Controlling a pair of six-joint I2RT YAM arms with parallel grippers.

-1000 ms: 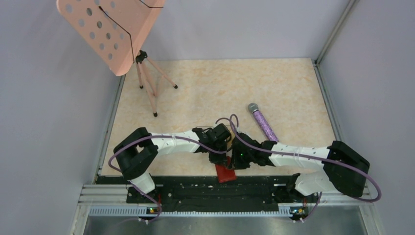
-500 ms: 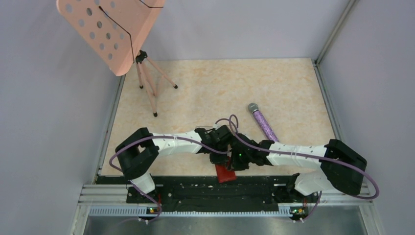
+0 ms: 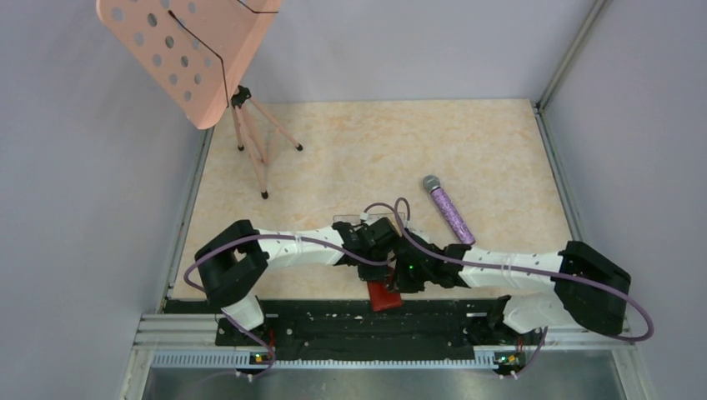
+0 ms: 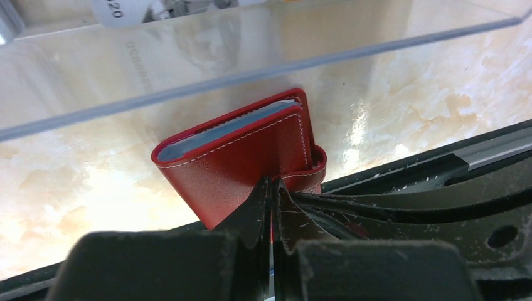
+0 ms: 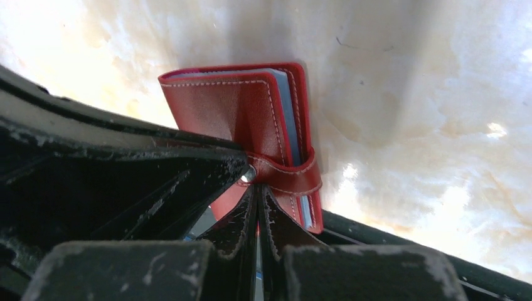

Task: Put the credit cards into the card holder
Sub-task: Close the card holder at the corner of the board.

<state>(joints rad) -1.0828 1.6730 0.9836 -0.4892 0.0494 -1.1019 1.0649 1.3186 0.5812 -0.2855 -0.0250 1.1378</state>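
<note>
Top view: both arms reach inward and meet over the red card holder [image 3: 385, 296], which lies at the middle of the worktop's [image 3: 375, 142] near edge, partly over the black rail [image 3: 333, 327]. Mic [image 3: 448, 210] right of centre, well apart; pink music stand [image 3: 188, 54] at far-left corner. Left wrist: left end effector [image 4: 271, 191] closed, fingers pressed together, tips against the holder beside its strap [image 4: 312, 174]; cannot tell whether anything is pinched. Holder folded shut, pale blue cards [image 4: 232, 128] showing along its open edge. Clear plastic box behind it. Right wrist: right end effector [image 5: 257, 191] closed, tips at the strap just by the snap [image 5: 248, 175]; card edges visible inside the holder.
</note>
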